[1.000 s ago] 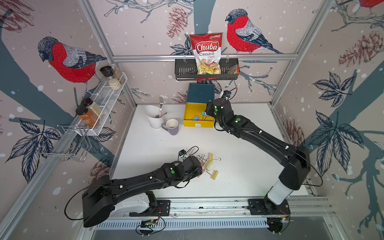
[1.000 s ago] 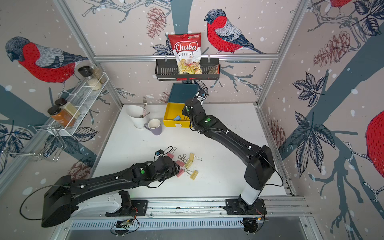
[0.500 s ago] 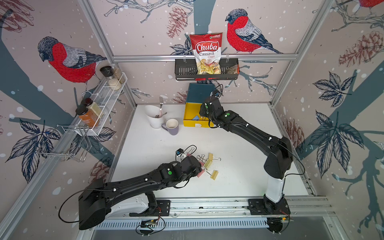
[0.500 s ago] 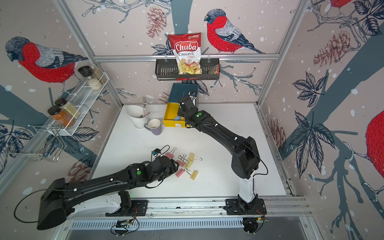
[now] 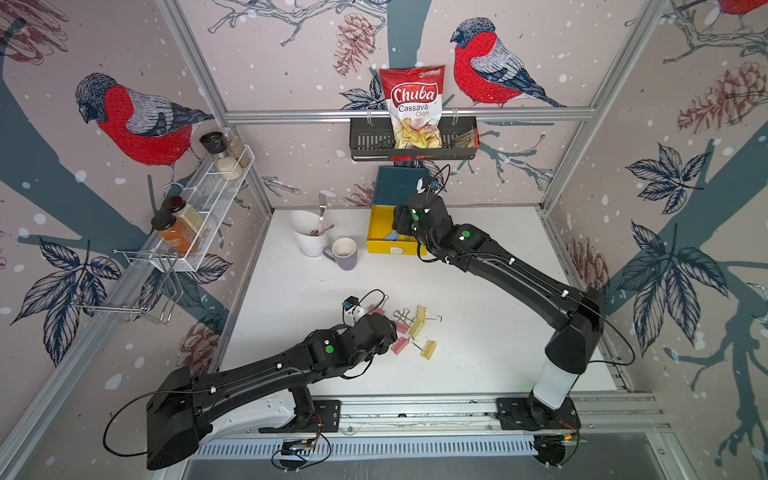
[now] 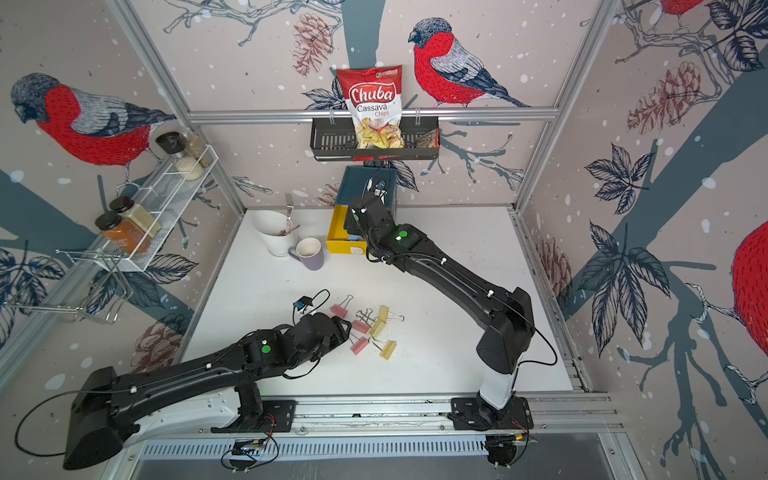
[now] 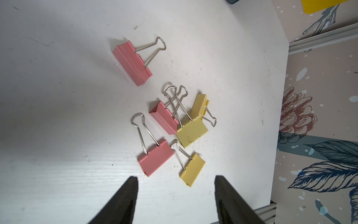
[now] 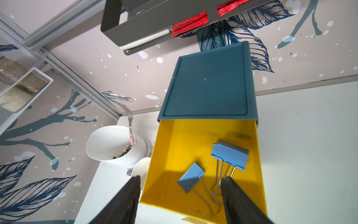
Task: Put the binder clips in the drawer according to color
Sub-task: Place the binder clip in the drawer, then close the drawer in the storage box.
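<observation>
Three pink binder clips (image 7: 156, 160) and three yellow ones (image 7: 192, 132) lie loose in a cluster on the white table (image 7: 58, 97), seen in both top views (image 5: 411, 328) (image 6: 370, 328). My left gripper (image 7: 176, 178) is open and empty, just short of the nearest pink and yellow clips. The teal drawer chest (image 8: 207, 83) stands at the back wall with its yellow top drawer (image 8: 174, 139) pulled out. Two blue clips (image 8: 230, 155) lie inside it. My right gripper (image 8: 181, 178) hangs open and empty over that drawer's front end (image 5: 401, 226).
A white cup with a fork (image 5: 309, 237) and a purple mug (image 5: 344, 253) stand just left of the drawer. A black wall basket with a chips bag (image 5: 413, 141) hangs above the chest. A white wire shelf with spice jars (image 5: 199, 208) lines the left wall.
My right gripper has swung left over the open drawer and its jaws have spread wider. My left gripper has risen a little and drawn back from the clip cluster.
</observation>
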